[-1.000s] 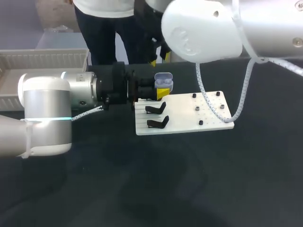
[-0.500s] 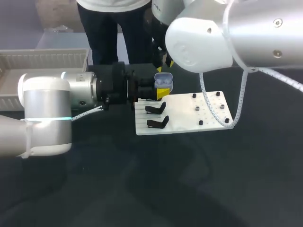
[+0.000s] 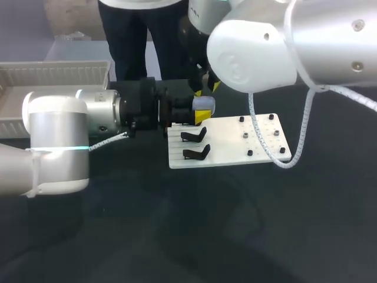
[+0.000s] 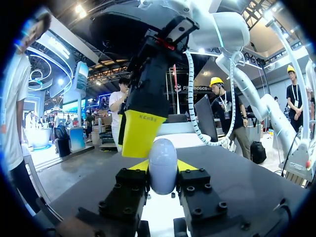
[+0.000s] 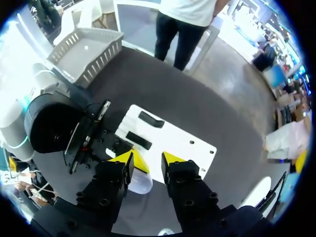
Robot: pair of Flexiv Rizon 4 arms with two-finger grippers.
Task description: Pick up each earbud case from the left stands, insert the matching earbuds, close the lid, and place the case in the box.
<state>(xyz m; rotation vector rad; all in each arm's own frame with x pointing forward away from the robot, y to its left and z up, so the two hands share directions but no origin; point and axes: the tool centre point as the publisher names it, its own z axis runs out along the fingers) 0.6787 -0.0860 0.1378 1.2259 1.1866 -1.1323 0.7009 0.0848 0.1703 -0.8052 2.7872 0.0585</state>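
At the upper left of the head view sits the white slatted box [image 3: 56,73], well apart from the rest. Our left arm [image 3: 59,138] enters from the left edge and lies level across the dark table [image 3: 177,236] toward the middle. There our left gripper [image 3: 200,115] is clamped on the pale lavender earbud case [image 4: 163,165]. In the left wrist view the case stands upright between the two yellow tips, gripped from both sides, and its lid looks closed.

Just above it in the frame, our right gripper [image 5: 150,160] points down from our right arm [image 3: 259,41], which fills the upper right. Its fingers stand narrowly parted with nothing between them. One yellow tip seems to touch the top of the case, and the case shows just under that finger in the right wrist view.

Right of centre lies the white board [image 3: 227,150]. Two bare black stands [image 3: 194,136] sit one below the other on its left part. Small dark pegs [image 3: 244,135] are scattered across its right part.
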